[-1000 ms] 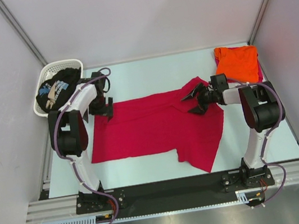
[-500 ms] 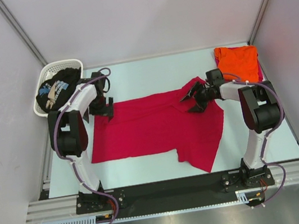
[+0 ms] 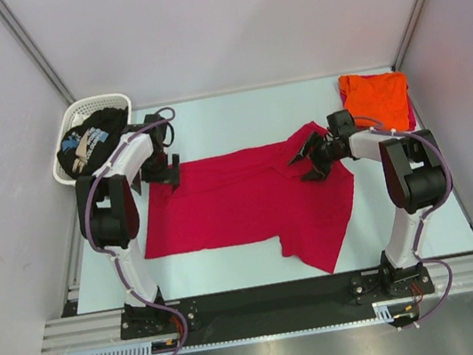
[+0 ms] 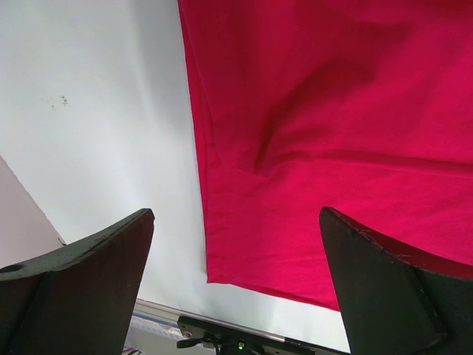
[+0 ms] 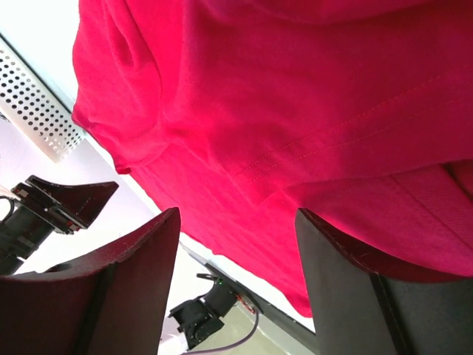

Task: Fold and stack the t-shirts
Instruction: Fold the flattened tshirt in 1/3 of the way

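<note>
A crimson-red t-shirt lies spread flat across the middle of the table, one flap reaching toward the near edge. An orange t-shirt lies folded at the back right. The black t-shirt with pale print is bunched in the basket. My left gripper hangs open over the red shirt's far left corner, its jaws wide apart with nothing between them. My right gripper stands open over the shirt's far right part, the cloth just beyond its fingertips.
A white lattice basket sits in the back left corner, with its perforated wall in the right wrist view. White walls enclose the table on three sides. A black rail runs along the near edge.
My right wrist has shifted slightly toward the back and its jaws have narrowed a little. The left arm and the shirts have not moved.
</note>
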`<control>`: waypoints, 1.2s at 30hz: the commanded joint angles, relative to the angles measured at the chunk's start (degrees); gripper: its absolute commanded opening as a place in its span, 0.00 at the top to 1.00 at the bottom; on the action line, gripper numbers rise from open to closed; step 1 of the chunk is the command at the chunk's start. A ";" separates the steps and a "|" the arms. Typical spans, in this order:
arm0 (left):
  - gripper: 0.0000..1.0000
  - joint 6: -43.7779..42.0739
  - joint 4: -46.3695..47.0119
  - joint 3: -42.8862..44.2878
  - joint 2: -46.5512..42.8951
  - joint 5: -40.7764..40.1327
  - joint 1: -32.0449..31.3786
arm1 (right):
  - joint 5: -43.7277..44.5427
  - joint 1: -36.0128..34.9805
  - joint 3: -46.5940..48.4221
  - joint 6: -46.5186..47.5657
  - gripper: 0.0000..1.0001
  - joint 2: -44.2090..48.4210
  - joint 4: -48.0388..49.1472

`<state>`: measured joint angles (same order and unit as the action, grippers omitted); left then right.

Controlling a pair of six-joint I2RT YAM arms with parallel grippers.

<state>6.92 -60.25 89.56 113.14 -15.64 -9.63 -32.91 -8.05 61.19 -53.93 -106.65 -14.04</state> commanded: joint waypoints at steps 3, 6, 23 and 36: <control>0.00 -1.12 0.57 0.97 -1.43 0.79 -0.13 | -0.14 -0.21 1.65 0.41 0.36 -4.44 2.97; 0.00 -1.12 0.66 0.97 -1.52 0.70 -0.13 | -0.32 -0.56 2.53 -0.12 0.45 -5.94 4.11; 0.00 -1.20 -0.13 1.76 0.32 0.52 -0.39 | 1.18 -0.73 7.63 4.45 1.00 -3.92 -6.35; 0.00 -1.29 -0.48 2.82 2.26 0.35 -1.53 | 0.12 -1.00 10.88 6.47 1.00 -0.93 -14.51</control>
<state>6.85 -60.58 90.21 115.48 -15.64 -10.48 -31.94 -8.47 69.91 -48.84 -109.69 -24.29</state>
